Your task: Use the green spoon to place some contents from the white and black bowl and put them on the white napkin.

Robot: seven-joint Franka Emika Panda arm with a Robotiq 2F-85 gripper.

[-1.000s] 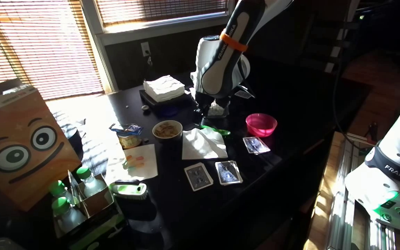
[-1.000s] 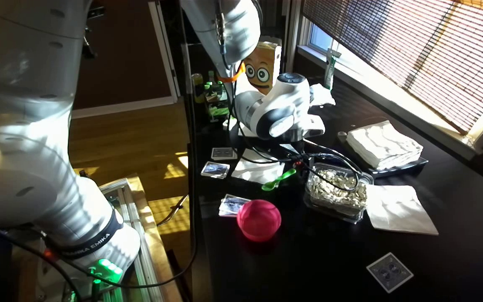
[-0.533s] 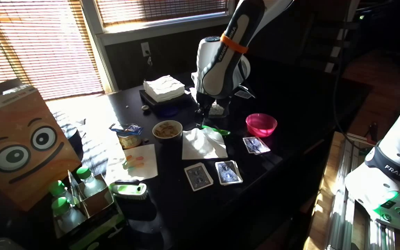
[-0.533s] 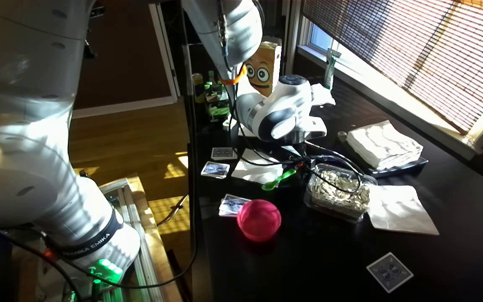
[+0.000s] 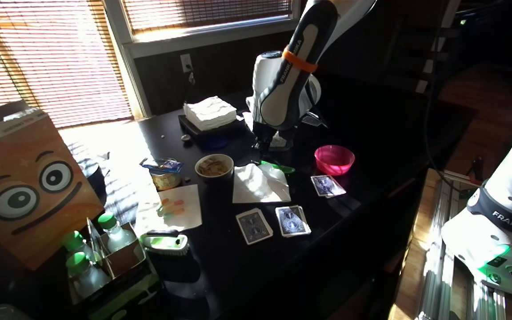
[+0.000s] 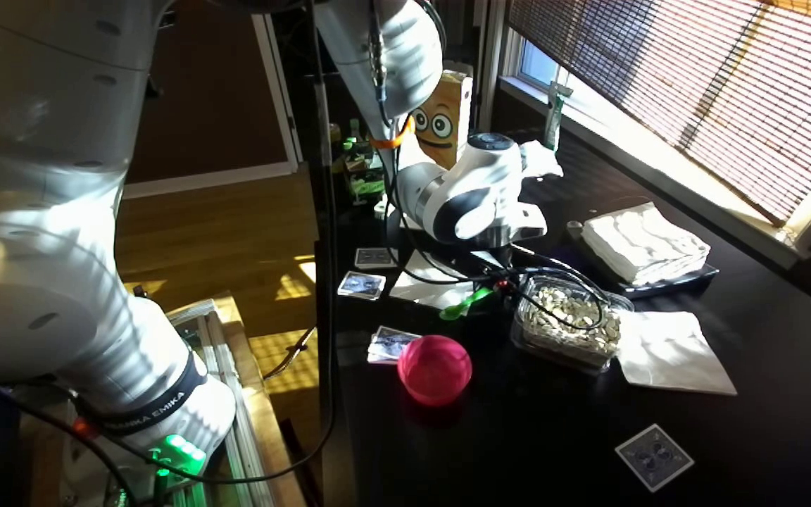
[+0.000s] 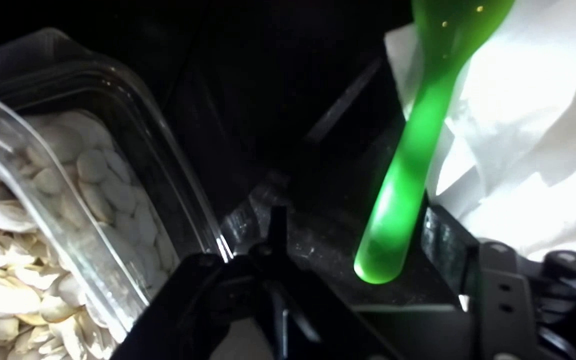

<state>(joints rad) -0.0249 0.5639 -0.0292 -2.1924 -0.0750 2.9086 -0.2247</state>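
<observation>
The green spoon lies on the dark table with its handle end between my fingers in the wrist view (image 7: pixel 408 170); it also shows in an exterior view (image 6: pixel 460 308). My gripper (image 7: pixel 354 215) is open around the handle end. The right finger pad (image 7: pixel 448 247) is closer to the handle than the left finger; no grip is seen. The white napkin (image 5: pixel 256 191) lies crumpled beside the spoon. The white and black bowl, pale-rimmed and dark outside (image 5: pixel 215 178), holds brown flat pieces and stands left of the napkin in that exterior view. In an exterior view, cables partly hide the fingers.
A clear container of pale seeds (image 7: pixel 188 172) stands close beside my left finger. A pink bowl (image 5: pixel 334 170) and playing cards (image 5: pixel 255 226) lie nearby. A napkin stack (image 5: pixel 211 113) is at the back. A can (image 5: pixel 166 181) stands left of the bowl.
My gripper has come lower and slightly toward the spoon, with its fingers nearer the handle end. The bowl, container and cards have not moved.
</observation>
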